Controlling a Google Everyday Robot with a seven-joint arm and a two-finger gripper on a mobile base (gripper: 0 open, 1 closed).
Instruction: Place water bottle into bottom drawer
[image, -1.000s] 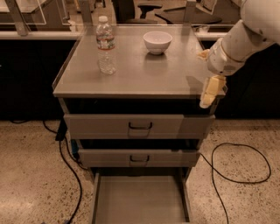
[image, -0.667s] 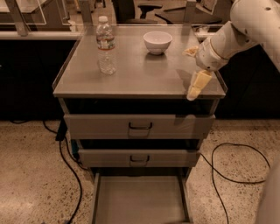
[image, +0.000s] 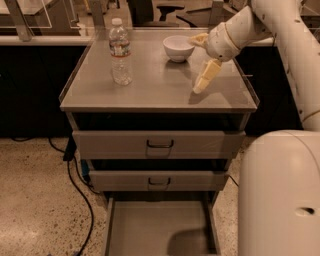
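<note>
The water bottle (image: 120, 51), clear with a white cap and a white-and-red label, stands upright on the left part of the grey cabinet top (image: 155, 92). My gripper (image: 195, 64) hangs over the right part of the top, to the right of the bottle and just right of the white bowl (image: 178, 48). Its two yellowish fingers (image: 206, 76) are spread apart and hold nothing. The bottom drawer (image: 160, 227) is pulled out at the foot of the cabinet and its flat grey floor is bare.
The two upper drawers (image: 159, 145) with dark loop handles are shut. My white arm and base (image: 280, 190) fill the right side. Black cables (image: 80, 200) lie on the speckled floor at the left. A counter and a chair stand behind the cabinet.
My gripper has moved left and inward from beyond the cabinet's right edge to over the top, closer to the bowl. The bottle, bowl and drawers have not moved.
</note>
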